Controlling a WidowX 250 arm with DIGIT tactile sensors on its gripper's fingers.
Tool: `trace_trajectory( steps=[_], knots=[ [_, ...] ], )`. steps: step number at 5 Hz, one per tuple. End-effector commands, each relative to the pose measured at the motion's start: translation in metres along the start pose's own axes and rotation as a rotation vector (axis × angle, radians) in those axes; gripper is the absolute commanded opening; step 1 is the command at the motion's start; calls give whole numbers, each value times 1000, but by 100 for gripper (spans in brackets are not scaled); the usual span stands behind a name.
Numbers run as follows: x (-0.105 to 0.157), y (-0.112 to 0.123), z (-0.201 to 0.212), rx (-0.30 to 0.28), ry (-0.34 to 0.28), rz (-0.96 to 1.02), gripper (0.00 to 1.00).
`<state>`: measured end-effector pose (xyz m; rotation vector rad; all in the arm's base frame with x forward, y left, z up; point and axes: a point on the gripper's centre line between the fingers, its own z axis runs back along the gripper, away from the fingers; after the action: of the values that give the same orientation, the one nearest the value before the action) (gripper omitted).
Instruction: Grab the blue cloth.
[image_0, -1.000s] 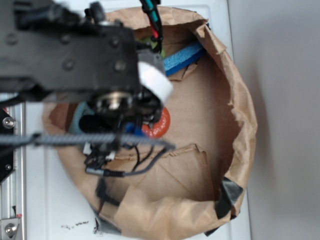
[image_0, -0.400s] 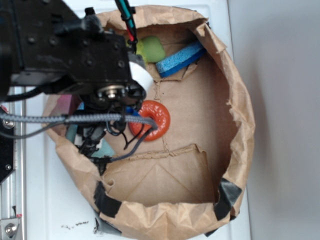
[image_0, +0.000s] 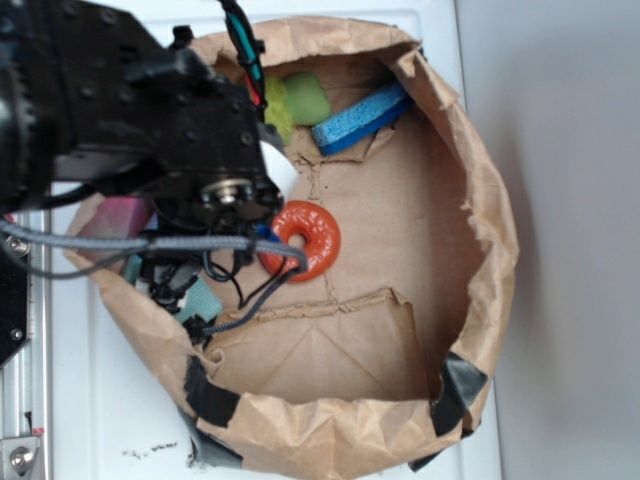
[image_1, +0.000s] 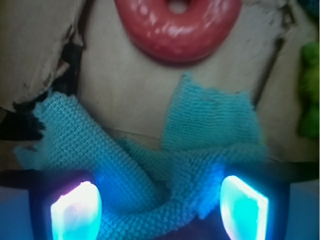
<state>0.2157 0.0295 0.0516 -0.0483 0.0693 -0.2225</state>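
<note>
The blue cloth (image_1: 150, 165) is a pale teal terry strip, bent and folded, lying on the brown paper floor of the bag. In the exterior view only a corner of the cloth (image_0: 203, 299) shows under the arm. My gripper (image_1: 160, 210) is open; its two glowing fingertips (image_1: 76, 212) stand on either side of the cloth's folded middle, low over it. In the exterior view the black arm hides the gripper itself.
An orange ring (image_0: 300, 238) lies just beyond the cloth, also in the wrist view (image_1: 177, 25). A bright blue sponge (image_0: 360, 118) and a green object (image_0: 305, 98) lie at the back. A pink block (image_0: 118, 215) sits at left. The paper bag's crumpled wall (image_0: 490, 240) surrounds everything.
The arm has moved left and towards the bag's left wall, uncovering the orange ring and the green object and coming down over the cloth.
</note>
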Motion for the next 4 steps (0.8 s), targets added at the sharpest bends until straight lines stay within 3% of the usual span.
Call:
trace_trajectory(
  steps=[1, 3, 4],
  knots=[
    [8, -6, 2, -7, 53, -13, 0],
    [-2, 2, 15, 68, 6, -31, 0],
    [-1, 3, 17, 67, -16, -36, 0]
  ],
)
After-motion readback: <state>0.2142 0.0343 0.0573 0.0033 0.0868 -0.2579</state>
